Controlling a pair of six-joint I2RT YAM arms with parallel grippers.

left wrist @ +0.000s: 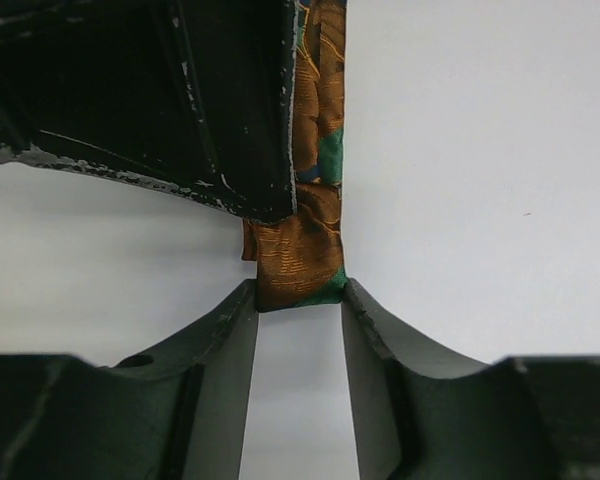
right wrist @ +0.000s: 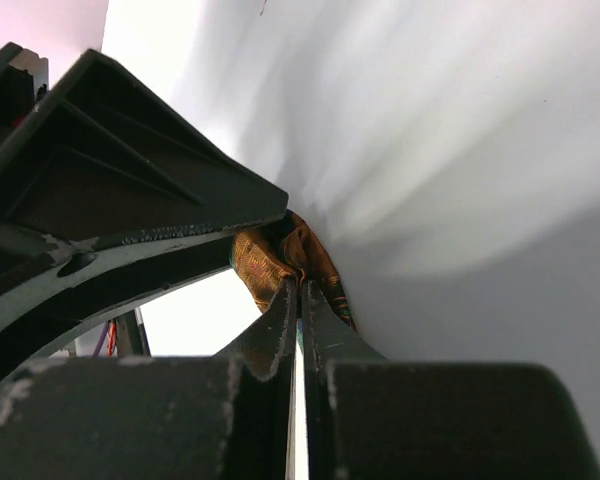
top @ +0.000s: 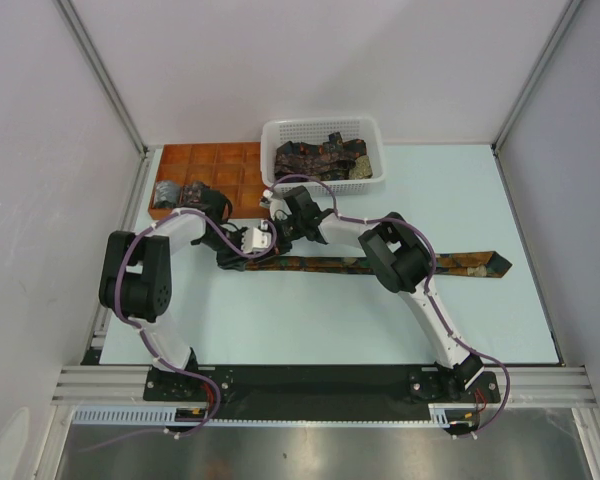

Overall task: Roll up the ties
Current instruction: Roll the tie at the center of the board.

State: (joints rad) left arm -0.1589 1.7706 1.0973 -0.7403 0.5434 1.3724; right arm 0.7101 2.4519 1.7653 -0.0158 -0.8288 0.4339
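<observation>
One tie [top: 460, 263], dark with orange and green motifs, lies stretched across the table from the middle out to the right. Its narrow, folded left end [left wrist: 300, 255] sits between the tips of my left gripper [left wrist: 300, 292], which touch it on both sides. In the top view my left gripper [top: 238, 260] is at that end. My right gripper [right wrist: 301, 285] is shut on a fold of the same tie [right wrist: 280, 255], just above the left fingers [right wrist: 160, 215]. Seen from the top, my right gripper [top: 277, 232] comes down beside the left one.
A white mesh basket [top: 320, 128] at the back holds several loose ties [top: 325, 155]. Left of it an orange-brown compartment tray [top: 220, 158] has two rolled bundles [top: 170, 192] in its front row. Grey walls stand on both sides.
</observation>
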